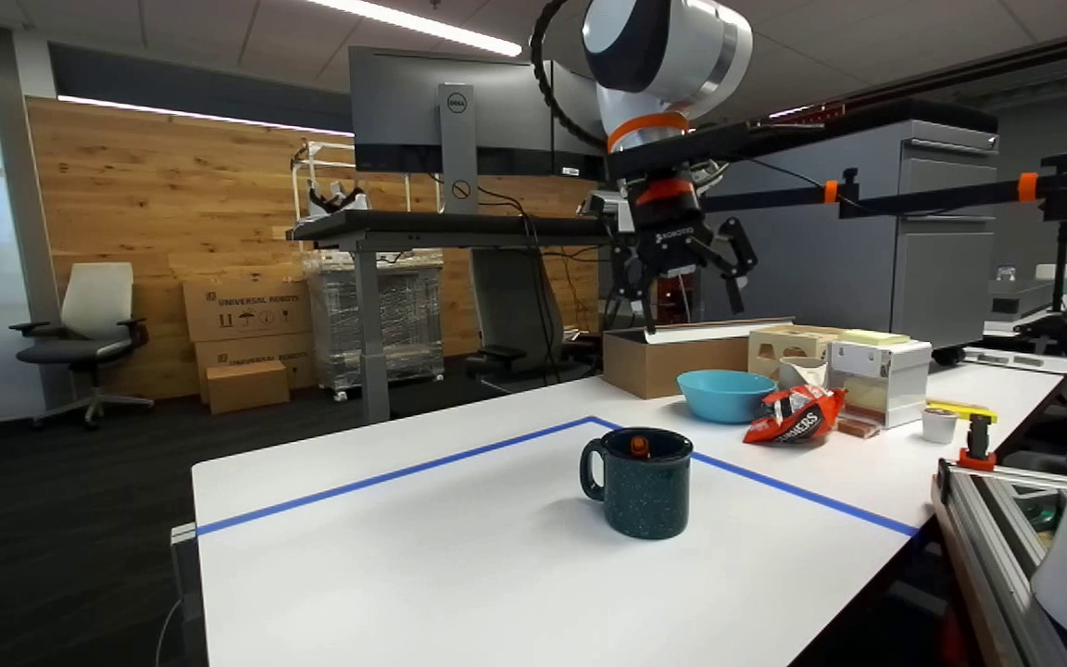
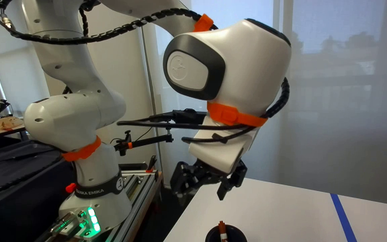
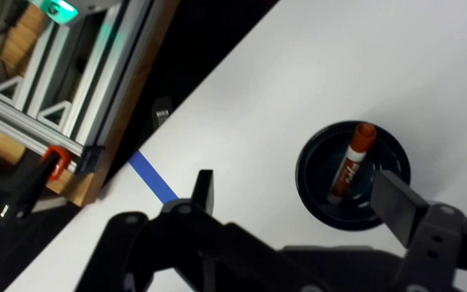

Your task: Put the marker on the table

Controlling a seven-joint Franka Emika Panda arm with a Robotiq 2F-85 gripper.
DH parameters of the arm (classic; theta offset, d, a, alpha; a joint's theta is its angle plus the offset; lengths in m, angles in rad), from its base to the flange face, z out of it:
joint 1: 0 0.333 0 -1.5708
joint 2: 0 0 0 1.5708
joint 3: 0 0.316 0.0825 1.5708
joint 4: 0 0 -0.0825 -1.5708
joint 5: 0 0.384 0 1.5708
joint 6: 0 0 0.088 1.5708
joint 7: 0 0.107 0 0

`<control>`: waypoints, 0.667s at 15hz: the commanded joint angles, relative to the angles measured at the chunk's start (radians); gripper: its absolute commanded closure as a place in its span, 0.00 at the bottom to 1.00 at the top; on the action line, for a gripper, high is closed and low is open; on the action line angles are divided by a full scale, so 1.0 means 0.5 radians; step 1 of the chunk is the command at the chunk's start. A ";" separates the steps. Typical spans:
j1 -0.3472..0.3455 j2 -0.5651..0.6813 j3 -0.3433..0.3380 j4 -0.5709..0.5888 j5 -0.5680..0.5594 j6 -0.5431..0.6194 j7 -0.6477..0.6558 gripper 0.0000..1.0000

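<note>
Marker (image 3: 349, 168) is leaning inside the mug (image 1: 649, 500), orange end reaching about rim height; not lying on the table (image 1: 385, 574) yet. Gripper (image 3: 296, 186) is hovering above the mug, apart from it, fingers standing wide apart, holding nothing. Step in hand is looking like lining up the pick. In the wrist view the mug is showing partly behind one finger, not midway, so the gripper is probably needing a sideways shift until both fingers are straddling the marker's orange end. Closing line is running roughly across the marker; slight twist is likely squaring it. Going in shallow is looking better: a fingertip pressing the mug's rim is risking a tip-over. Pinching the orange end, then raising straight up till the lower end is clearing the rim. For placing, laying it flat beside the mug is seeming safest, inside the blue tape (image 1: 395, 475) running behind the mug, away from the bowl (image 1: 726, 398) sitting behind it. Marker could be rolling; releasing low.
</note>
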 commanded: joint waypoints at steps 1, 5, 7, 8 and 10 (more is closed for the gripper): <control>0.015 0.018 -0.026 0.022 0.034 -0.099 0.003 0.00; 0.028 0.096 -0.040 0.072 0.146 -0.172 0.016 0.00; 0.035 0.167 -0.049 0.099 0.299 -0.106 0.033 0.00; 0.037 0.205 -0.053 0.117 0.360 -0.119 0.030 0.00; 0.036 0.258 -0.065 0.115 0.498 -0.111 0.033 0.00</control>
